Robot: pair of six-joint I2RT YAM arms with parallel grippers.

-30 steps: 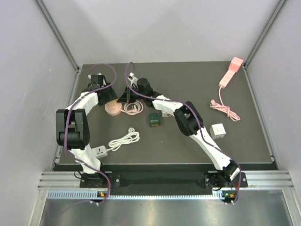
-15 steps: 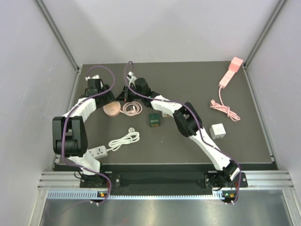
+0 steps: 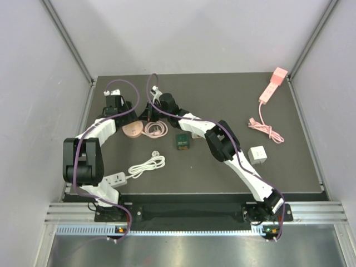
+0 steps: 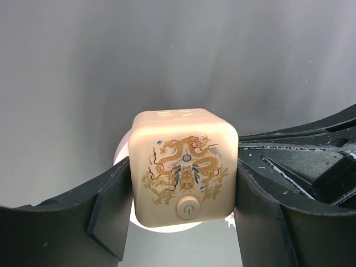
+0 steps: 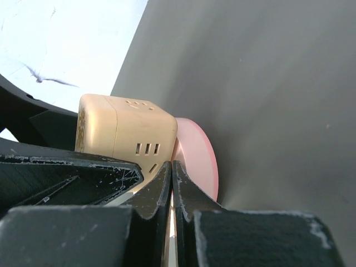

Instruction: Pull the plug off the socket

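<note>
A beige cube socket [image 4: 183,167] with a dragon print and a power button sits against a pink round disc [image 5: 197,161]. In the top view the socket [image 3: 132,129] lies at the back left of the mat, with a coiled pink cable [image 3: 157,128] beside it. My left gripper [image 4: 181,217] is shut on the socket's two sides; in the top view it [image 3: 127,119] comes in from the left. My right gripper [image 5: 171,167] is pressed shut right beside the socket, with nothing seen between its fingertips. In the top view it [image 3: 149,118] is just right of the socket.
A small green box [image 3: 182,141] lies right of the cable. A white power strip [image 3: 115,179] with its coiled white cord [image 3: 147,164] lies front left. A white cube adapter [image 3: 257,154] and a pink power strip [image 3: 271,86] with its cord [image 3: 266,129] are on the right.
The left arm's elbow has swung outward to the left and its wrist has shifted slightly. The socket and the right gripper stay almost where they were.
</note>
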